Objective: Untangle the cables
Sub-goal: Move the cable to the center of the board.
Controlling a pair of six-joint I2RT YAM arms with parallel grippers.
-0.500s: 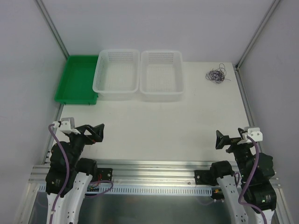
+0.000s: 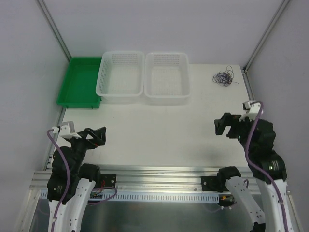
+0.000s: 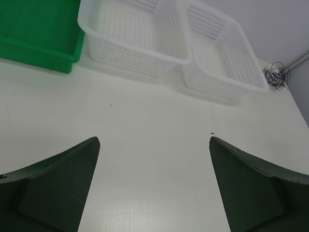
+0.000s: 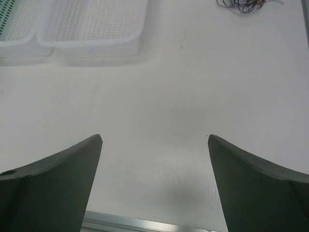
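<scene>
While the 2 arms' jaws hang spread wide and empty, the cables lie in 1 small tangle at the table's far right corner. They look light and limp; I'd pinch 1 loose outer loop.

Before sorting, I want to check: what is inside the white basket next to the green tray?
Nothing shows inside the white basket, only its bare perforated floor. From above, no part of it is covered.
</scene>
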